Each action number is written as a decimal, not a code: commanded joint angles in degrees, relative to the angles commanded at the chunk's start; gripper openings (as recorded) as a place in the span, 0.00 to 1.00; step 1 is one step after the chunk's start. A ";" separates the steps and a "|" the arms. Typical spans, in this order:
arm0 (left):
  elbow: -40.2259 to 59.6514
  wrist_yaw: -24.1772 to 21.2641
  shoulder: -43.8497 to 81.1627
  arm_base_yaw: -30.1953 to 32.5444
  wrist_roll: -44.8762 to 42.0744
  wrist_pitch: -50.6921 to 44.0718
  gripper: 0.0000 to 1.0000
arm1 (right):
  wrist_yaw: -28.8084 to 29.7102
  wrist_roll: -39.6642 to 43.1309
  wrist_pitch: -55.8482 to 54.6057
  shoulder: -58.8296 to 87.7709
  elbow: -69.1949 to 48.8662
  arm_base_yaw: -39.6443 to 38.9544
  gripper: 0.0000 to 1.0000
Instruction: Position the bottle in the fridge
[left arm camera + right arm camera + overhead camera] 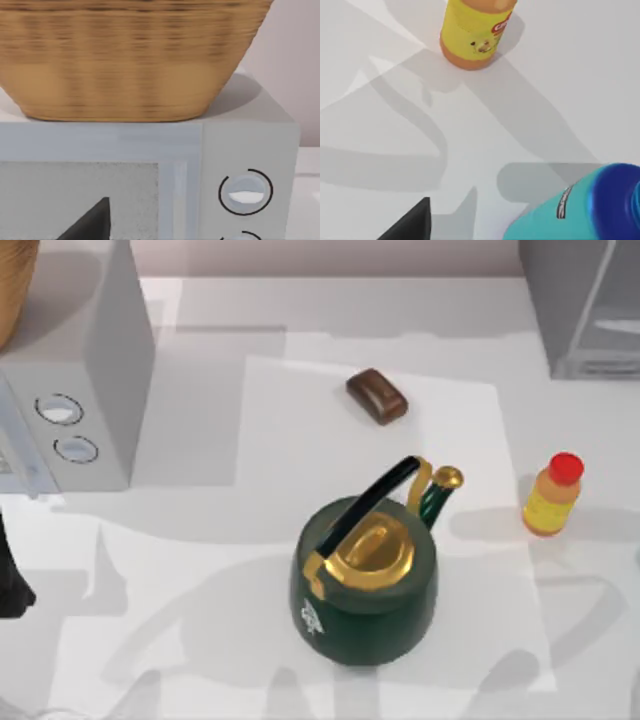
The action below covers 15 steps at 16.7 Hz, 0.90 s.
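Note:
The bottle (551, 496) is small and yellow-orange with a round red cap. It stands upright on the table at the right, below the fridge (565, 300), a grey cabinet in the top right corner with a pale translucent door panel. The right wrist view looks down on the bottle's (476, 34) labelled body, some way beyond a dark part of my right gripper (410, 225), which touches nothing. My left arm (8, 585) is parked at the table's left edge, and its wrist view faces the grey box.
A green kettle (365, 575) with gold lid stands mid-table on a white mat (470, 440), with a brown block (377, 395) behind it. A grey box with two dials (75, 390) carries a wicker basket (130, 55). A teal bottle with blue cap (570, 215) lies near my right gripper.

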<state>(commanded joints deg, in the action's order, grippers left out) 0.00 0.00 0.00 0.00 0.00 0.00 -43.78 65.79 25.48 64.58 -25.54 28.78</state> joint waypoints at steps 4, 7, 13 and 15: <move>0.00 0.00 0.00 0.00 0.00 0.00 1.00 | -12.02 21.24 7.35 19.75 -6.79 10.66 1.00; 0.00 0.00 0.00 0.00 0.00 0.00 1.00 | -18.87 30.94 11.52 28.70 -10.11 17.26 1.00; 0.00 0.00 0.00 0.00 0.00 0.00 1.00 | -22.98 35.28 13.99 33.09 -11.50 21.09 1.00; 0.00 0.00 0.00 0.00 0.00 0.00 1.00 | -22.90 35.21 13.99 32.63 -9.94 21.39 1.00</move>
<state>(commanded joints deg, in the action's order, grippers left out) 0.00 0.00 0.00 0.00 0.00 0.00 -66.68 100.99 39.48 97.21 -35.48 50.17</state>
